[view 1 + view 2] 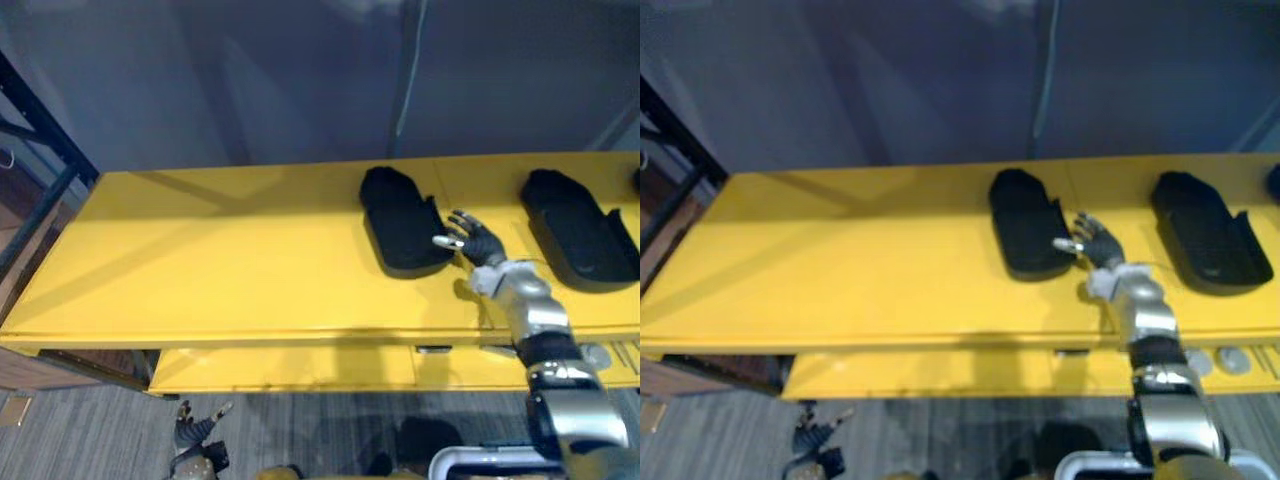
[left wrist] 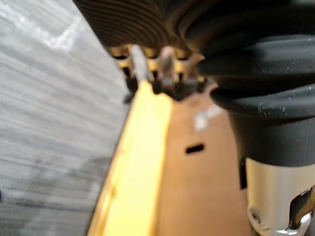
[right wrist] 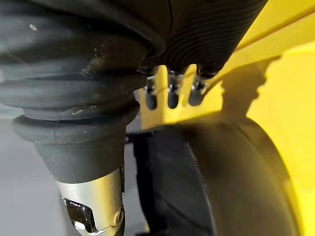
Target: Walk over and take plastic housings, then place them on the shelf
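Observation:
Two black plastic housings lie on the yellow top shelf (image 1: 200,260): one (image 1: 400,225) in the middle, the other (image 1: 575,230) further right. My right hand (image 1: 478,240) rests over the shelf between them, open, its fingers spread against the right edge of the middle housing. In the right wrist view the straight fingers (image 3: 172,98) hover just above that housing (image 3: 211,182). My left hand (image 1: 197,435) is held in front of the shelf at the lower left, fingers relaxed and holding nothing. In the left wrist view it is beside a yellow shelf edge (image 2: 133,167).
A lower yellow shelf (image 1: 300,370) juts out under the top one, with small round silver parts (image 1: 1230,360) at its right end. A black metal frame (image 1: 40,200) stands at the left. Another dark item (image 1: 636,180) peeks in at the far right edge.

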You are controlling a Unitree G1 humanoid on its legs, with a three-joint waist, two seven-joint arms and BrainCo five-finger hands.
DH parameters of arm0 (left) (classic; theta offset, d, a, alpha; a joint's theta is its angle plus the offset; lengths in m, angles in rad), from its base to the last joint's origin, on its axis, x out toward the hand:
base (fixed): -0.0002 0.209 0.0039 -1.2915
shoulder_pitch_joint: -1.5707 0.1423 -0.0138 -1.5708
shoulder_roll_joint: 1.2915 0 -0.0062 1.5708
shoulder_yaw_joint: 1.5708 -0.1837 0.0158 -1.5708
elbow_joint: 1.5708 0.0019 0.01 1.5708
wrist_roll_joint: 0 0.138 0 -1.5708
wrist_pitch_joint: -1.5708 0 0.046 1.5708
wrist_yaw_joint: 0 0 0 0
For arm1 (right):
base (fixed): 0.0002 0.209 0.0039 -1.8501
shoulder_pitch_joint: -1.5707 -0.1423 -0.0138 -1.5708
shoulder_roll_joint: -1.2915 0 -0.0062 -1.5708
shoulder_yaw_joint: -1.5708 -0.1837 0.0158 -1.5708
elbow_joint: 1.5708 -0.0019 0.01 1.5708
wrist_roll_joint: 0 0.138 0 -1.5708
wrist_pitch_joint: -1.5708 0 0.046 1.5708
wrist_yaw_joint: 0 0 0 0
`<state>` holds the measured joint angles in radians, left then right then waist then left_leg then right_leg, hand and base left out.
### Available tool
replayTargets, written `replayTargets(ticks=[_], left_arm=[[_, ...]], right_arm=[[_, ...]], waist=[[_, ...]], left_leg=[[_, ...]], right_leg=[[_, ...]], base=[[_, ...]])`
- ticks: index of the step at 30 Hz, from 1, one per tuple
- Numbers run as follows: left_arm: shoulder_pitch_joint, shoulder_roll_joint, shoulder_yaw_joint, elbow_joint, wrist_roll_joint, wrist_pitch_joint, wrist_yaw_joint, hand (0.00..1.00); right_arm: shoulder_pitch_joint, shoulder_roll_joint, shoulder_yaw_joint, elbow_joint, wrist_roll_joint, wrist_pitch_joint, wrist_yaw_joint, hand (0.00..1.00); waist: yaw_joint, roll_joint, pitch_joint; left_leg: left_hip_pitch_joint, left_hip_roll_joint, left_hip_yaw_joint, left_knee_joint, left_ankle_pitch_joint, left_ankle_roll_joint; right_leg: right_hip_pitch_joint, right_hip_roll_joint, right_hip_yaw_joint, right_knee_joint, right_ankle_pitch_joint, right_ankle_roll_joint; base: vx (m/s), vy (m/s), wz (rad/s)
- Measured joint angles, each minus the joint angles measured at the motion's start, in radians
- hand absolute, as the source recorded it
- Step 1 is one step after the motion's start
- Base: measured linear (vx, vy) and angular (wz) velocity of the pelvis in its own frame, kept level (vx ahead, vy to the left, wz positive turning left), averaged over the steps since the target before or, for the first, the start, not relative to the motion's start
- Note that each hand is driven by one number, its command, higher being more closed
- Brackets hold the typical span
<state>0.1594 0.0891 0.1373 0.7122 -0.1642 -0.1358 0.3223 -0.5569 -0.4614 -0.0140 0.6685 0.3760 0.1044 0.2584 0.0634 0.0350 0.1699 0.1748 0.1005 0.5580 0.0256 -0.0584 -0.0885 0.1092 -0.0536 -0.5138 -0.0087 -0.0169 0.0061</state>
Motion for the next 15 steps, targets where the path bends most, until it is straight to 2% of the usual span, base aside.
replayTargets(ticks=[6,9,15], left_arm=[[-0.033,-0.002,-0.035,0.000,-0.026,0.000,0.013,0.00],[-0.031,-0.013,-0.041,0.000,-0.027,0.004,0.021,0.00],[-0.023,-0.019,-0.045,0.026,-0.026,0.004,0.027,0.00]], right_arm=[[0.048,0.042,0.024,-0.070,-0.023,0.000,-0.097,0.00],[0.085,0.069,0.016,-0.094,-0.015,-0.022,-0.163,0.00],[0.171,0.126,-0.003,-0.192,0.002,-0.066,-0.222,0.00]], waist=[[-0.010,-0.010,-0.005],[-0.009,-0.014,-0.003],[-0.010,-0.026,0.006]], left_leg=[[0.002,0.008,0.005,0.024,-0.025,0.009],[0.002,0.013,0.006,0.038,-0.052,0.015],[-0.040,0.019,0.024,0.104,-0.091,0.037]], right_leg=[[-0.004,-0.003,0.005,0.029,0.000,0.000],[-0.006,-0.004,0.013,0.041,-0.001,0.000],[-0.058,-0.033,0.027,0.113,-0.021,0.005]], base=[[0.01,0.015,-0.05],[-0.06,0.065,-0.01],[-0.10,0.055,-0.08]])
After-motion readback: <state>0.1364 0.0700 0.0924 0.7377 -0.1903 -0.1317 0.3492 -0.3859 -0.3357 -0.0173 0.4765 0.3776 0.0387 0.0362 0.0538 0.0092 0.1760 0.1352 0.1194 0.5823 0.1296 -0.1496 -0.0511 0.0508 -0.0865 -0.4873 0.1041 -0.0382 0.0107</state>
